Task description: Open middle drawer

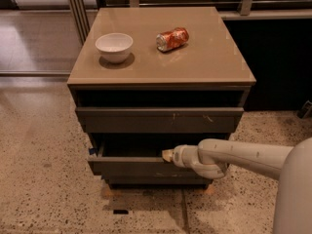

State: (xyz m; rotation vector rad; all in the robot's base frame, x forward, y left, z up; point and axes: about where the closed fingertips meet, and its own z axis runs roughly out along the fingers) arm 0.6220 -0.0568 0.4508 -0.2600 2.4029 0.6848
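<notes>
The middle drawer (131,167), second of three stacked fronts, stands partly drawn out with a dark gap above it; the hand (168,156) sits at its top edge, grip not determinable, and further pulling is judged outstanding.

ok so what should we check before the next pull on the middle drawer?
1. Claw at the top edge of the middle drawer front: ok.
2. Right drawer, below the scratched top front: ok.
3. Drawer fully open: not ok. It is only partly out, with a dark gap behind its front.
4. Hold on the edge secure: cannot tell.
5. Bowl upright on the cabinet top, back from the front edge: ok.
6. Can lies on its side on the top and might roll if the cabinet jolts: cannot tell.
</notes>
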